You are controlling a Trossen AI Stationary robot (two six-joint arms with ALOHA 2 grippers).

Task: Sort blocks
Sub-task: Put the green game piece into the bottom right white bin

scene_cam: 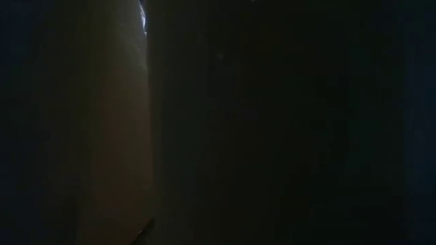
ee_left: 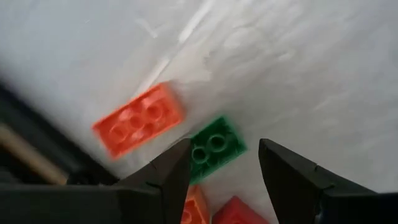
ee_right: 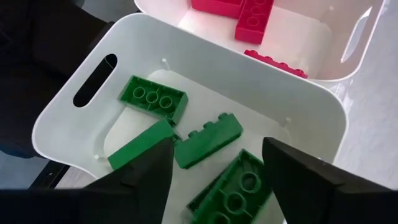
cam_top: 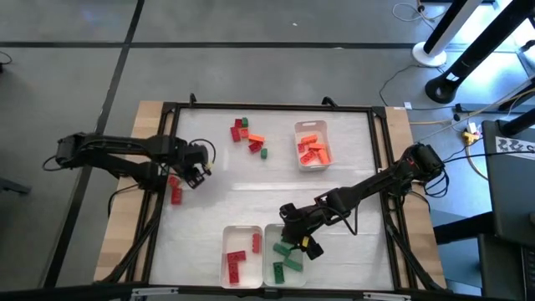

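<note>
Sorting is well under way: 3 trays (cam_top: 311,126) hold matched blocks (cam_top: 313,151), but a pile (cam_top: 248,136) waits at the table's far edge. Right gripper (ee_right: 214,171) gapes empty over the green tray; left gripper (ee_left: 224,168), open, holds nothing by the left edge

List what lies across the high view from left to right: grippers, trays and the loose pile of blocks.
Left gripper → tray with red blocks → loose pile of blocks → tray with green blocks → right gripper, above that green tray → tray with orange blocks.
</note>
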